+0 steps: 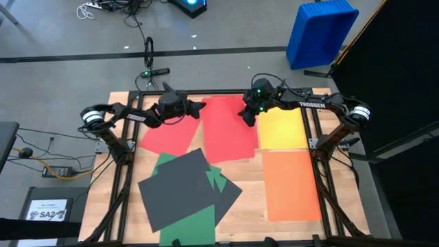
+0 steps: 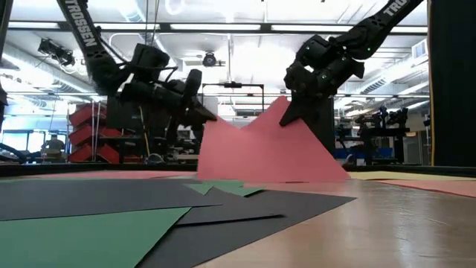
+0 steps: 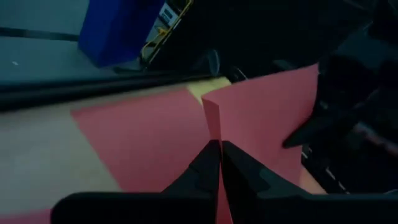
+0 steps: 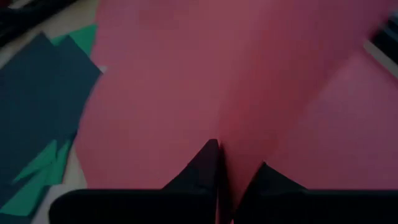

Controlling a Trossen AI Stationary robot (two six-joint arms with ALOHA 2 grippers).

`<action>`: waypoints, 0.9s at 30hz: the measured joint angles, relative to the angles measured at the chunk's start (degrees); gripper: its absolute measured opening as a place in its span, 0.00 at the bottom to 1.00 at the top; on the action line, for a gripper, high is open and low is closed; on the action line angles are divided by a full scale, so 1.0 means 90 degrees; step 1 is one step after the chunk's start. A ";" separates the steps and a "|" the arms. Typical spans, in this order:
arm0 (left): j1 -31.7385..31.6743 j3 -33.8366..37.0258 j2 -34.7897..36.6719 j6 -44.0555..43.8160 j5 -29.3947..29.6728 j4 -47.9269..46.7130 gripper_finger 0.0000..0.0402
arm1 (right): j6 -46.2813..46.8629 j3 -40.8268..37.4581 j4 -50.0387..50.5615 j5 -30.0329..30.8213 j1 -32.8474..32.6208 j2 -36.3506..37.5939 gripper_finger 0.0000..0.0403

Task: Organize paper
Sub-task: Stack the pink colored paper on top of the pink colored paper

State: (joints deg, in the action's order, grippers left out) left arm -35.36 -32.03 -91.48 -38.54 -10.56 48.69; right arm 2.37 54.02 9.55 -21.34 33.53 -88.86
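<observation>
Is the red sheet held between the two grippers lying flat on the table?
No: in the low view the red sheet stands raised off the table, pinched by the left gripper and right gripper.

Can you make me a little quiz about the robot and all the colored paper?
1. True or false: both tools pinch the same red sheet.
2. Which sheet lies nearest the right tool? A) yellow sheet B) orange sheet C) green sheet
3. Fill in: the lifted sheet's lower edge rests on the ____.

Key
1. True: the left tool and the right tool each grip a top corner.
2. A
3. table
</observation>
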 joint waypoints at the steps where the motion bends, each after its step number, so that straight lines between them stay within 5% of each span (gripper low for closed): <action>1: -0.0035 -0.0175 0.0000 0.0108 -0.0076 -0.0247 0.00 | -0.0047 0.0000 0.0033 0.0085 0.0010 0.0000 0.00; 9: -0.0121 -0.1462 0.0000 0.1279 -0.0101 -0.2511 0.00 | -0.0252 0.0002 0.0208 0.0556 0.0221 0.0000 0.00; 27: -0.0373 -0.1606 -0.0875 0.1375 -0.0131 -0.1973 0.00 | -0.0420 -0.0014 0.0352 0.0893 0.0383 -0.0006 0.00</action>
State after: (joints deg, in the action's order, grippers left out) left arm -38.72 -46.48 -99.35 -26.17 -11.74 30.94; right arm -1.41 53.89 12.72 -13.30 36.97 -88.91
